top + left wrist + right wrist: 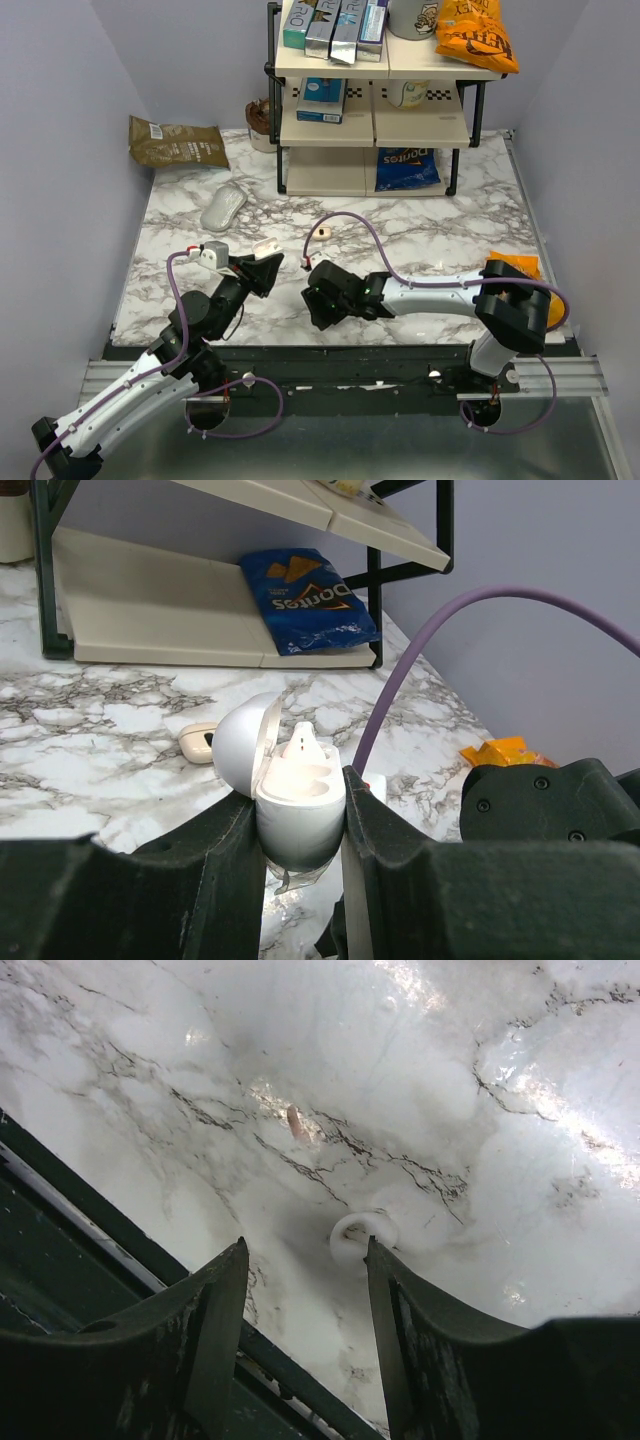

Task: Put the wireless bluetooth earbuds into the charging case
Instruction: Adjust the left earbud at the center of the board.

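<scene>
My left gripper (300,825) is shut on the charging case (295,800), a white oval with its lid flipped open to the left. One pale earbud (300,742) sits upright in the case's far socket. A beige block (198,742) with a dark centre lies on the marble behind the case; from above this block (322,231) is beyond both grippers. In the top view the case (265,247) is at the left gripper's (264,266) tip. My right gripper (305,1250) hangs open and empty just above the table near its front edge, beside the left one (318,297).
A small white ring (362,1232) lies on the marble by the right fingertip, with a tiny pinkish speck (295,1122) further off. A white mouse (223,208) lies at left, a shelf rack (372,100) with a Doritos bag (406,167) at the back, a brown bag (176,142) far left.
</scene>
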